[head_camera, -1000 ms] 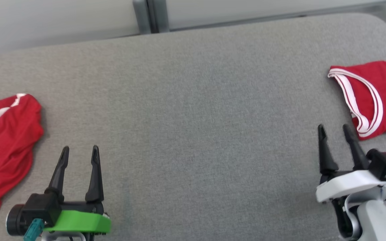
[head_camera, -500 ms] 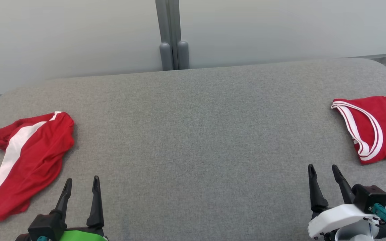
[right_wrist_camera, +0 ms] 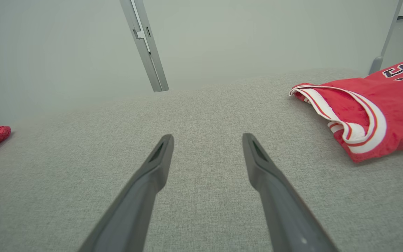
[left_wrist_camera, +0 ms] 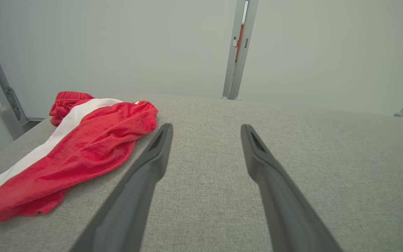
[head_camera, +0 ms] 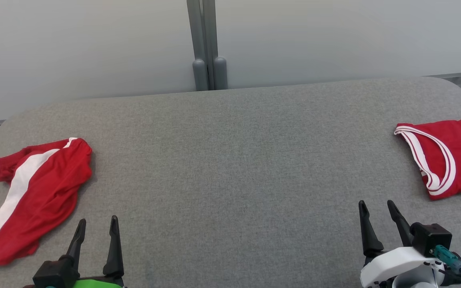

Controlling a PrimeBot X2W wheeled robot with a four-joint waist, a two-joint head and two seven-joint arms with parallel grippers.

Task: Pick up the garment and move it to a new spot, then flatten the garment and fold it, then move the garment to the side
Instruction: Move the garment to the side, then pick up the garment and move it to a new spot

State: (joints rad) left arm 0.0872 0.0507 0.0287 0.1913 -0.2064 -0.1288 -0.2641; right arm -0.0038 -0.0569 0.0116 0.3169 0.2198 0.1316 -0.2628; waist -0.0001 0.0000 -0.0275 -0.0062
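Both tools empty and released: left tool (head_camera: 97, 222) at the near-left of the grey desk (head_camera: 230, 160), right tool (head_camera: 376, 205) at the near-right. Each has its fingers spread, pointing away from the robot, touching no cloth. Looks like a neutral ready pose, arms parked wide so the middle of the desk stays free as a working area. Two red garments sit on the desk. The shorts (head_camera: 42, 192) lie crumpled at the far left, just beside the left tool and a little ahead of it. The jersey (head_camera: 454, 160) lies flat at the right edge, partly cut off by the frame, near the right tool. The jersey looks folded and set aside already, so my guess is the shorts are the garment for this round, with pick-up not yet begun. Shorts' long axis runs diagonally, from far and slightly right to the near-left corner of the desk, and the white stripe (head_camera: 18, 192) follows the same line. The gathered elastic end, likely the waistband, points to the far side. The lower end points toward the robot's left and sits close to the desk edge. Fabric is bunched and rumpled, not flat. The jersey's white-trimmed opening faces the desk centre, its lettering toward the right edge. The left tool is the nearer one for a grab.
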